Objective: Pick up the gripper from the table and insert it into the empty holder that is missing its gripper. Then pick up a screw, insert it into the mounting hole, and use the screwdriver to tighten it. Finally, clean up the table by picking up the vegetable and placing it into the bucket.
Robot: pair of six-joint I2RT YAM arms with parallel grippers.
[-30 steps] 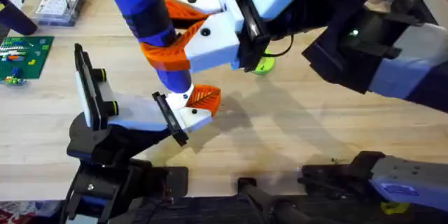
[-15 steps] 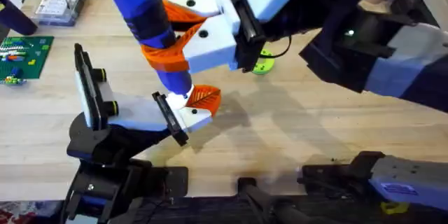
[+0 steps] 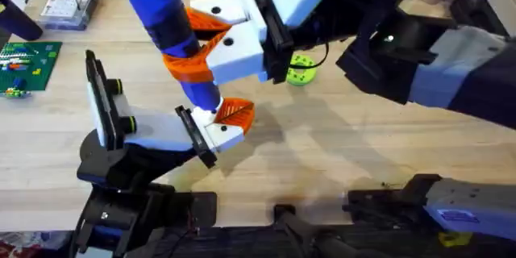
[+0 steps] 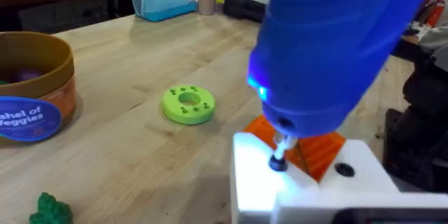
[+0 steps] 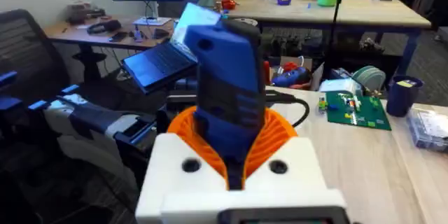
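The blue screwdriver [image 3: 171,28] stands almost upright with my right gripper [image 3: 184,42] shut on its body, orange pads on either side. Its metal tip [image 4: 278,155] rests in a hole on the white holder [image 3: 216,133], which sits at the end of my left arm at the lower left. The orange ribbed gripper [image 3: 235,113] sits in the holder beside the tip, and the orange gripper [image 4: 318,152] and holder [image 4: 262,189] also appear close up in the left wrist view. The screwdriver [image 5: 227,77] rises between the right gripper's [image 5: 231,143] pads. The bucket [image 4: 31,87] and dark-green vegetable [image 4: 49,210] lie beyond on the table.
A bright-green disc with holes [image 3: 300,71] lies on the table behind the right arm. A clear parts box with a red tool [image 3: 68,2] and a green toy-brick baseplate [image 3: 26,63] are at the far left. Bare wood spreads in front, right of the holder.
The right arm has shifted slightly to the left, uncovering more of the green disc. The screwdriver tip stays on the holder.
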